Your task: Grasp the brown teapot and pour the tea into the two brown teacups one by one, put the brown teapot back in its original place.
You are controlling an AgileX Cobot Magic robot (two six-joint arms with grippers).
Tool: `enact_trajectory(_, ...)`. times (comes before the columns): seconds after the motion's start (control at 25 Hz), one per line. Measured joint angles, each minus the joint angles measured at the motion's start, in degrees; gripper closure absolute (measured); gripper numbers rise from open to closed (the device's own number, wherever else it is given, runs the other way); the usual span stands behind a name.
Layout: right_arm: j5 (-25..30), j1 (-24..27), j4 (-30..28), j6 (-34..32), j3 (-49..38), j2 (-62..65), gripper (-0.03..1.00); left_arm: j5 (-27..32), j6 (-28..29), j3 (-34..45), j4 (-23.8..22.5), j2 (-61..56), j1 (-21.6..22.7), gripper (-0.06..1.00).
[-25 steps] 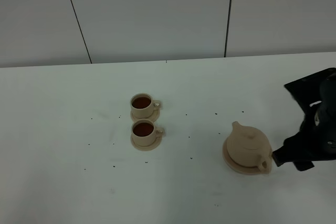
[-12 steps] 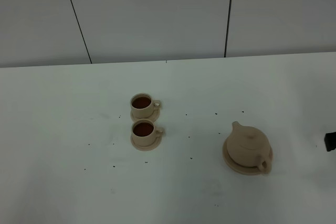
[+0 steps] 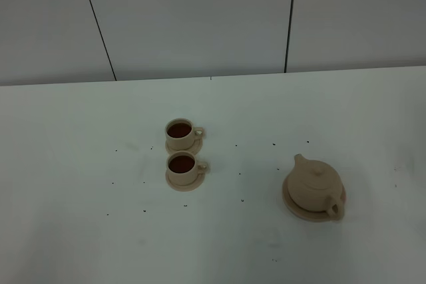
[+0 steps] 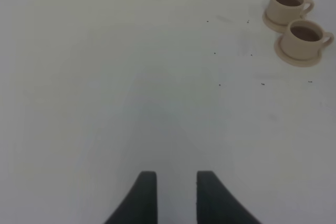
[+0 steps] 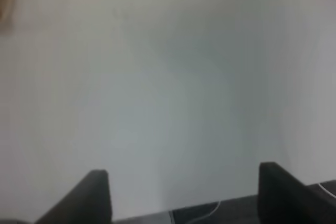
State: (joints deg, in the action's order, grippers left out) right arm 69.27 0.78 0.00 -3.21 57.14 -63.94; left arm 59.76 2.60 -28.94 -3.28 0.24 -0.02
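Tan teacups (image 3: 182,151), both filled dark, are sitting at the table's (image 3: 66,164) centre; the brown teapot (image 3: 313,186) is resting on its saucer (image 3: 291,207) at four o'clock. Left gripper (image 4: 176,195) is showing narrow fingers, right gripper (image 5: 184,192) wide, both holding nothing.

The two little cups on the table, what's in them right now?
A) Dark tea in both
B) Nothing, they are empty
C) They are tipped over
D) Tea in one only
A: in the overhead view both brown teacups stand upright on their small saucers with dark liquid inside, while the brown teapot sits on its wide saucer to the right.
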Motion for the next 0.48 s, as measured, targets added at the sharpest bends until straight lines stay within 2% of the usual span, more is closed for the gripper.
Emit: enact_trajectory(0.48, 0.4, 0.5, 2.4, 1.4, -19.0, 25.2, 0.39, 0.0, 0.0, 0.0, 0.0, 0.0, 0.0, 0.69)
